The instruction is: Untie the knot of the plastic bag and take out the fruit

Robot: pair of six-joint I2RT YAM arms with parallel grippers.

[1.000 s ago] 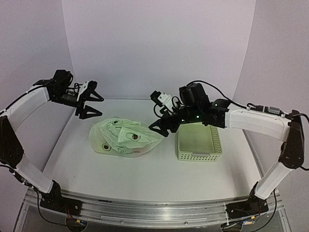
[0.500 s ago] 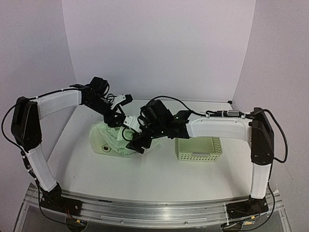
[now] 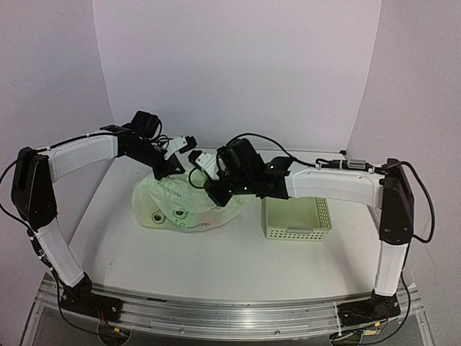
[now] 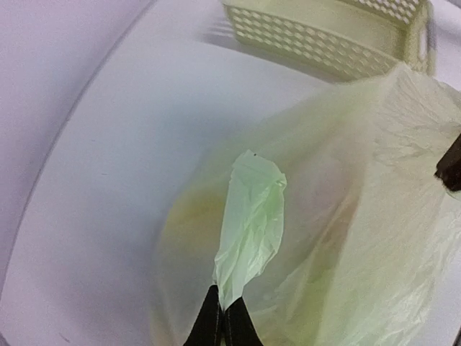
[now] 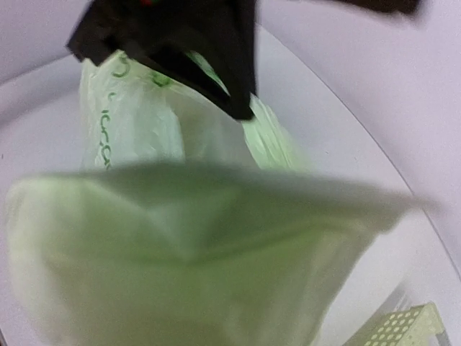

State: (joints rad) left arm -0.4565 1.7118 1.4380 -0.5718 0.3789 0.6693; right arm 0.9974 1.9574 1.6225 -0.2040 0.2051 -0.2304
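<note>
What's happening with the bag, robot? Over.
Left gripper shut on a flap of the plastic bag. Right gripper shut at its top, grip hidden. No fruit out. Nothing blocking.

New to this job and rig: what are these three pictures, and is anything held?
Two robot arms stand at the near edge of a white table. The wide picture looks down from above and behind them; the other two come from a camera on each wrist. On the table lie a pale green plastic bag and, right of it, a perforated basket. The left hand is shut on a flap of the bag. The right hand is shut too, apparently pinching the bag's other side; its own view is mostly blur.
</note>
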